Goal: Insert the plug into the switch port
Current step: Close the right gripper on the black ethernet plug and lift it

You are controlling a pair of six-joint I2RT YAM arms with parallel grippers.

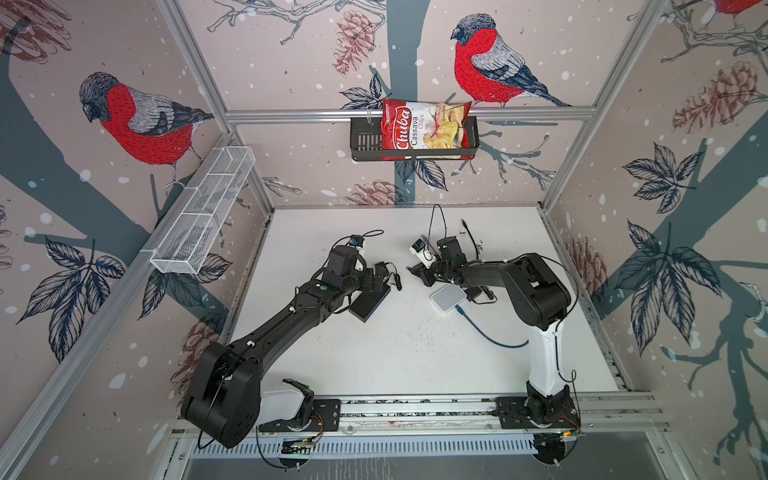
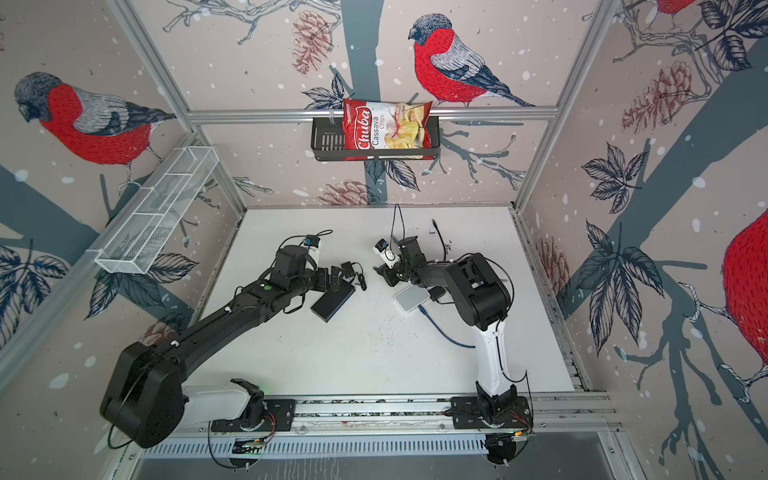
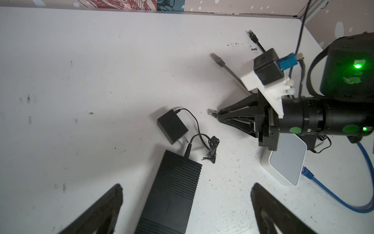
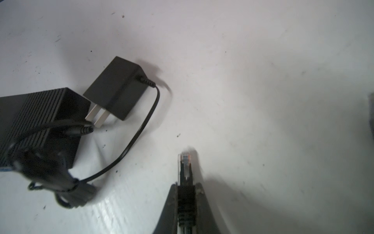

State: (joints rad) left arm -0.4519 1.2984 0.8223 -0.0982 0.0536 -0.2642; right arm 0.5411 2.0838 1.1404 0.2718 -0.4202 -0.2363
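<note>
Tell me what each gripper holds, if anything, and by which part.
The right gripper pinches the clear-tipped network cable plug by its black rubber boot, tip protruding. The left gripper is open, holding nothing.

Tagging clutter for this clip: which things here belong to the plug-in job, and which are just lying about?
Job: plug, held by the right gripper; black switch.
Lying about: power adapter, white box, blue cable, grey cable, chips bag, wire basket.
</note>
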